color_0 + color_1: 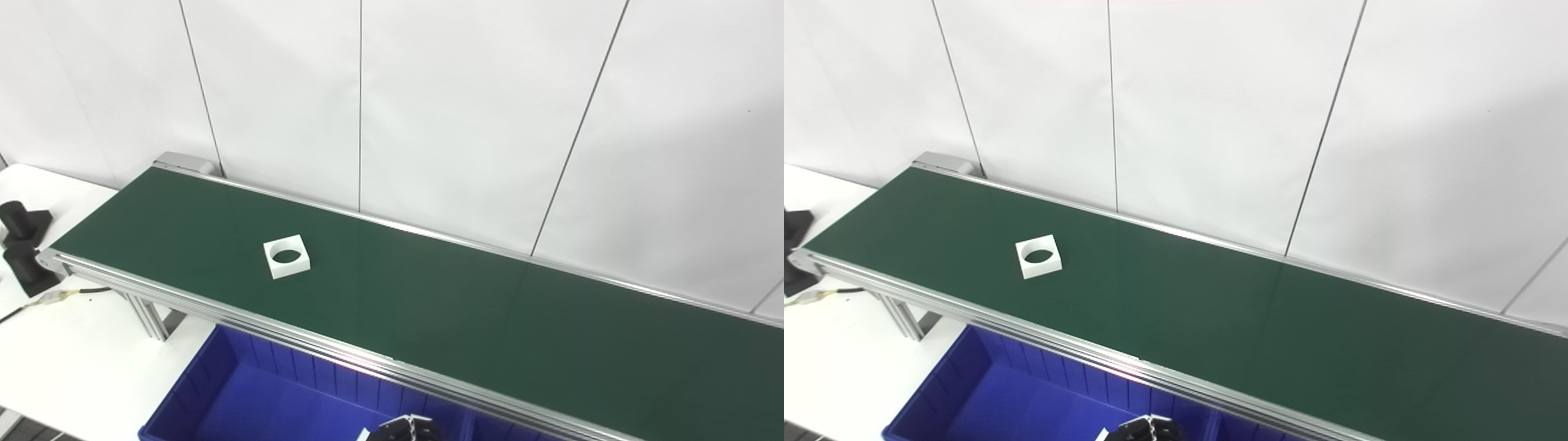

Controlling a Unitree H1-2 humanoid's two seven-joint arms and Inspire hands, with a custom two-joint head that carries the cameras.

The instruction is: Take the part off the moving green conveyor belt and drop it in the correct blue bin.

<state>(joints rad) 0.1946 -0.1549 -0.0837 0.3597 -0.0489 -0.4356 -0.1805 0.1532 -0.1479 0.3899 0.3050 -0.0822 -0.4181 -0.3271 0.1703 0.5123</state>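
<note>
A white square part with a round hole [286,256] lies flat on the green conveyor belt [429,306], toward its left end. A blue bin [257,398] stands below the belt's near edge, and a divider and a second blue bin [490,429] show to its right. Only the dark top of one hand [404,429] shows at the bottom edge, over the left blue bin; I take it for my left hand. Its fingers are hidden, and it is well apart from the part. My right hand is out of view.
A white table [79,349] lies at the left with black blocks [24,245] and a cable [55,297] on it. The belt's aluminium frame and leg [150,315] stand at the left end. A white panelled wall runs behind the belt.
</note>
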